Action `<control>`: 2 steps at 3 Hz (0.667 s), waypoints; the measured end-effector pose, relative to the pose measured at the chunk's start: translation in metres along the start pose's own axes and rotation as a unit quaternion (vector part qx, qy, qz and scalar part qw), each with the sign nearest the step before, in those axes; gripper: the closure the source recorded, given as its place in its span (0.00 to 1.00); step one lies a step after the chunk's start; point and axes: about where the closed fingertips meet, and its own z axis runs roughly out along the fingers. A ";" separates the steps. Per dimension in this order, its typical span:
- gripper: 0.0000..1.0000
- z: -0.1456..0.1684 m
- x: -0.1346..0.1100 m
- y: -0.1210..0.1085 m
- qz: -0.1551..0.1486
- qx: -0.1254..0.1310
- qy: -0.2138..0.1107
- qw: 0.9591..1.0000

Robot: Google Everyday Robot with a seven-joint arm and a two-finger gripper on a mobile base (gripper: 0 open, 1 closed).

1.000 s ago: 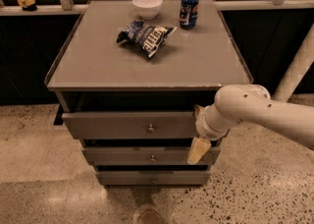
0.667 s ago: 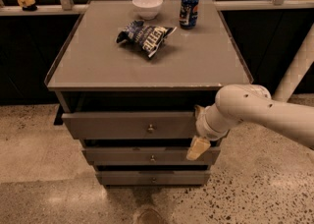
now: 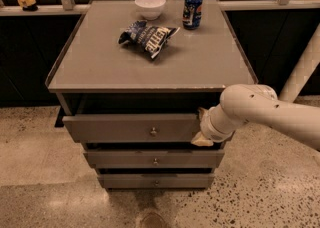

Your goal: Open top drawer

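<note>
The claw (image 3: 202, 134) is hanging at the right end of the top drawer (image 3: 120, 128), and it's about a third open, but I'm not able to tell whether it's gripping anything. That drawer front is looking rigid and probably sliding out easily, with the little metal knob (image 3: 153, 132) off to the claw's left being the obvious, slightly slippery, grab spot.

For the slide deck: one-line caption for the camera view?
Gripper at the right end of the slightly pulled-out top drawer; bowl, can and chip bag on the cabinet top.
</note>
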 end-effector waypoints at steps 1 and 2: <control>0.87 -0.001 0.000 0.005 0.000 -0.009 -0.002 1.000; 1.00 -0.004 -0.001 0.011 -0.002 -0.016 -0.003 1.000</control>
